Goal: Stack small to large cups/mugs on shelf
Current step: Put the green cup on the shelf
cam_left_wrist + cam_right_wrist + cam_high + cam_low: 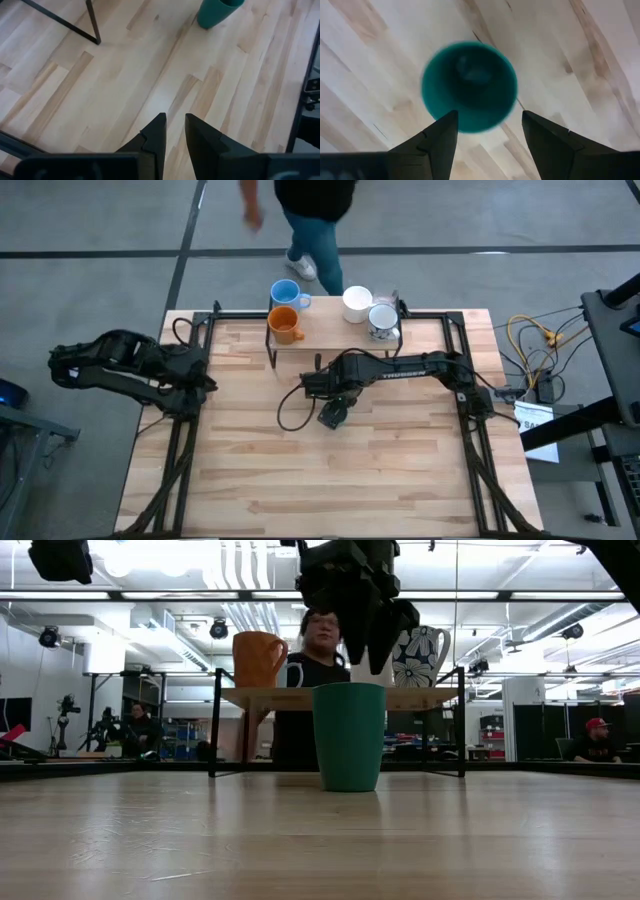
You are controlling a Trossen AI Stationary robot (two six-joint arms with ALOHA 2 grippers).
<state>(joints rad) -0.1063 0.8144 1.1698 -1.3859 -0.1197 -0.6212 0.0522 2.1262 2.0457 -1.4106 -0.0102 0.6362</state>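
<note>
Dark green cup [349,736] stands upright on the table before the shelf [335,698] bearing four mugs.

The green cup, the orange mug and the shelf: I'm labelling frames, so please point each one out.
green cup [349,736]: low view, middle of its outer wall.
orange mug [256,659]: low view, front of its body, standing on the shelf.
shelf [290,698]: low view, front edge of the wooden plank.

Lab: ceiling strip lights [150,595], camera tripod [68,710]
</note>
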